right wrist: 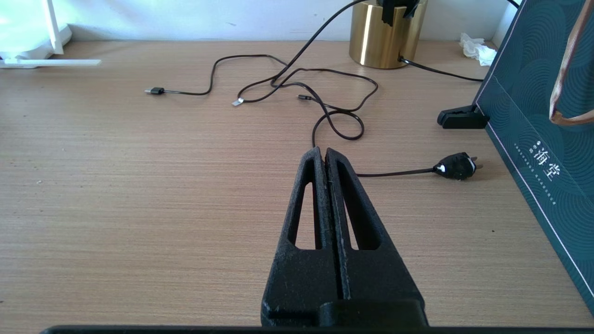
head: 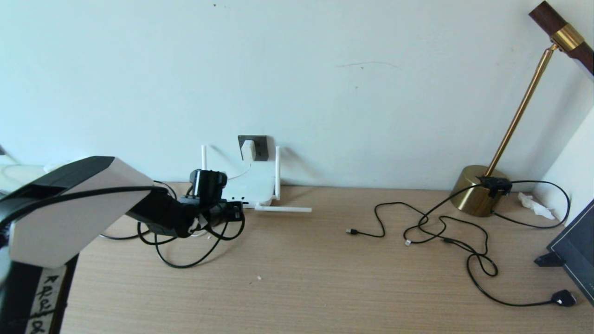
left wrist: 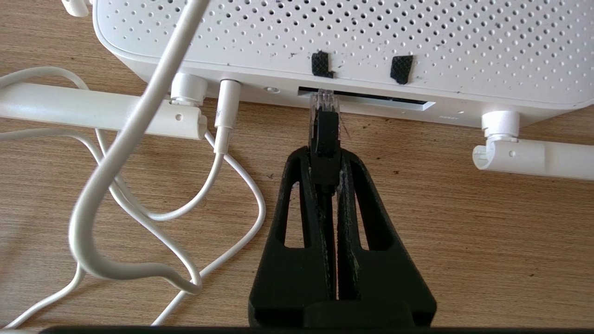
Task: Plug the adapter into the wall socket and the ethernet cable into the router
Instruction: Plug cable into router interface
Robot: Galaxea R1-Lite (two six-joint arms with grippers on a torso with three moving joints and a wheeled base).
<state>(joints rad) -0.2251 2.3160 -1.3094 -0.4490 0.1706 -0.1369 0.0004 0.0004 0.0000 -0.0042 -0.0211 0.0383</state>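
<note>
Your left gripper [left wrist: 326,153] sits just in front of the router [head: 250,188], on its left side, fingers pinched tight on the black plug of the ethernet cable [left wrist: 325,134]. The plug's clear tip is right at the mouth of the long port slot [left wrist: 366,98], at that slot's left end; whether it has entered I cannot tell. So the cable step looks to be the one in hand. Your next move would be a straight push toward the router, keeping the plug level and square to the slot, and watching that the light router does not slide back toward the wall.

Above the router, the adapter [head: 248,150] already sits in the wall socket [head: 254,147], and its white cord [left wrist: 139,120] loops down beside your gripper.

Well to the right of the router, your right gripper [right wrist: 325,155] hovers over the table [head: 297,287], fingers closed on nothing.

Count: one router with four antennas, two upright and two lying flat; one adapter; one socket; one lamp [head: 478,190]; and a few thin black cables [head: 441,227], too tangled to number
</note>
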